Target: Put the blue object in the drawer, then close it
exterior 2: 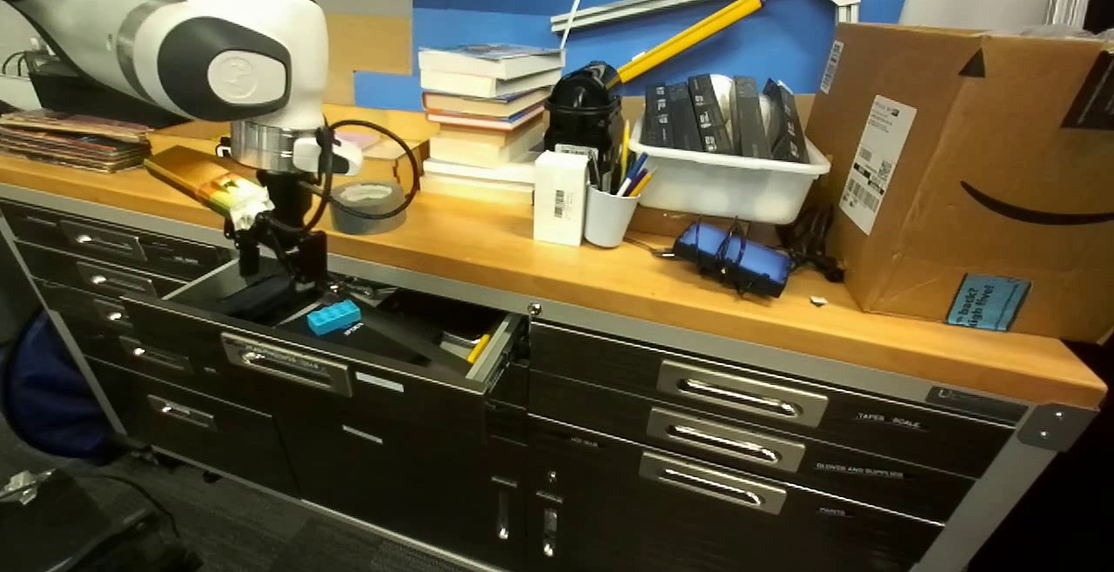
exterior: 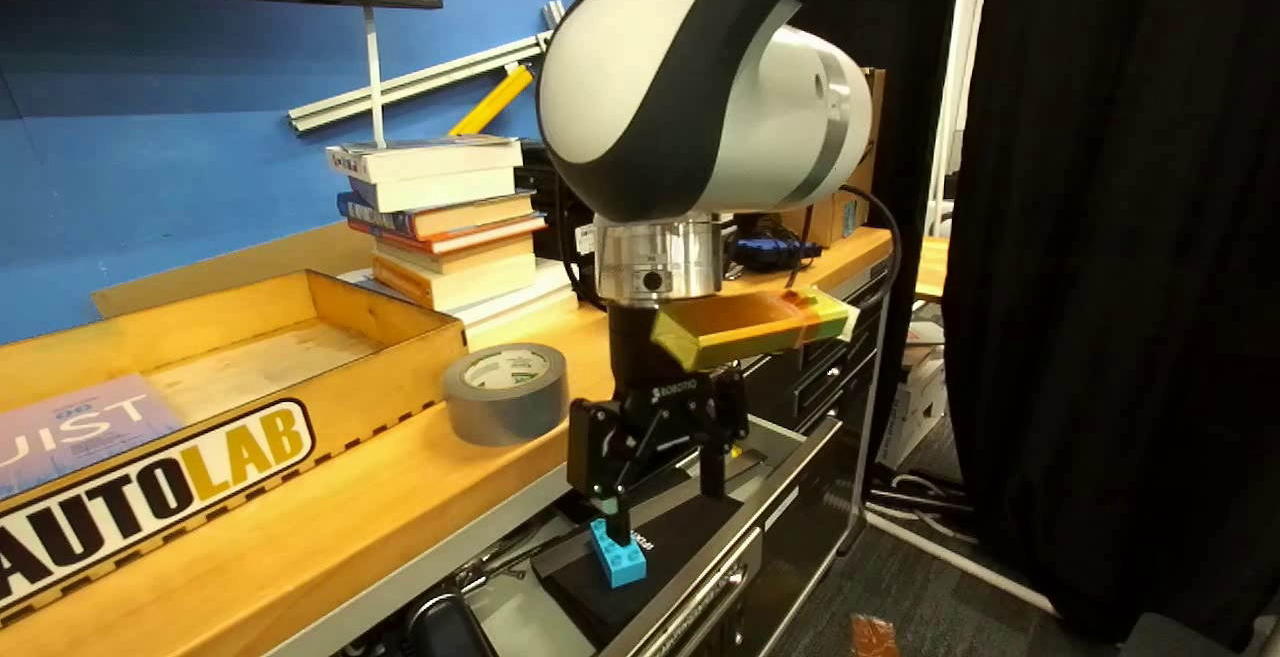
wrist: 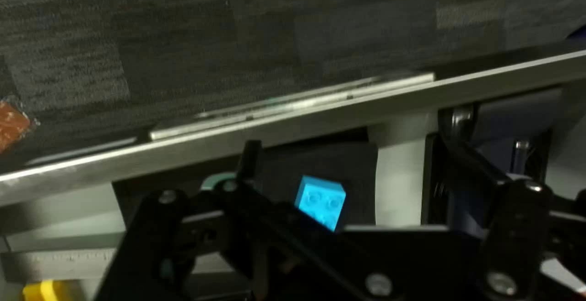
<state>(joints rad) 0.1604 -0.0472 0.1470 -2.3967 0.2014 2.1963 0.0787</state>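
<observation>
The blue object (exterior: 618,555) is a small cyan block with a studded top. It lies on a flat black case inside the open drawer (exterior 2: 187,328), and it shows in both exterior views (exterior 2: 334,317). In the wrist view the block (wrist: 324,201) is partly covered by my gripper's linkage, and the drawer's front rim (wrist: 293,126) runs across behind it. My gripper (exterior: 665,507) is open, fingers apart and pointing down over the drawer. Nothing is between the fingers. One finger overlaps the block in an exterior view; I cannot tell if it touches.
The wooden worktop edge (exterior 2: 470,269) runs above the drawer. A grey tape roll (exterior: 505,394) and a wooden tray (exterior: 390,377) stand on it near the arm. A stack of books (exterior 2: 487,119) is behind. The drawer also holds dark items and a yellow item (wrist: 48,290).
</observation>
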